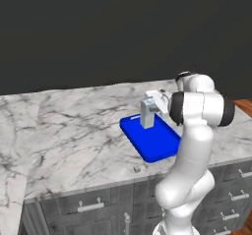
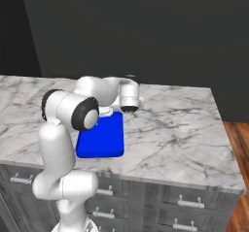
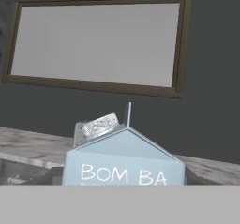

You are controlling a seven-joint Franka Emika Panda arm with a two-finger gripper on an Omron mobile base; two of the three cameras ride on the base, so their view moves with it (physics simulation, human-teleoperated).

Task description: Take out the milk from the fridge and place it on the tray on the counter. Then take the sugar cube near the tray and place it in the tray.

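The bench (image 1: pixel 74 131) is the largest item: a white-and-grey veined marble top running left to right, with dark grey drawers (image 1: pixel 93 207) and small silver handles along its near face. A dark wall (image 1: pixel 98 27) rises behind its far edge. In the hand view a framed pale panel (image 3: pixel 96 42) hangs on another wall.

The tray (image 1: pixel 157 143) is next in size. It is bright blue, flat and low-rimmed, and it lies on the bench close to the near edge, toward the right in the left base view. In the right base view my own arm covers part of its left side (image 2: pixel 104 139).

The milk (image 1: pixel 147 113) is held upright above the far part of the tray. In the hand view its pale blue gabled top (image 3: pixel 124 160) sits directly in front of me, lettered "BOM BA", with a greyish cap area above and to the left.

My fingers (image 1: pixel 153 102) are at the upper part of the milk, at its right side. They clamp the carton.

The sugar cube (image 1: pixel 137 169) is the smallest item. It lies on the bare bench near the front edge, just off the near left corner of the tray, apart from it.
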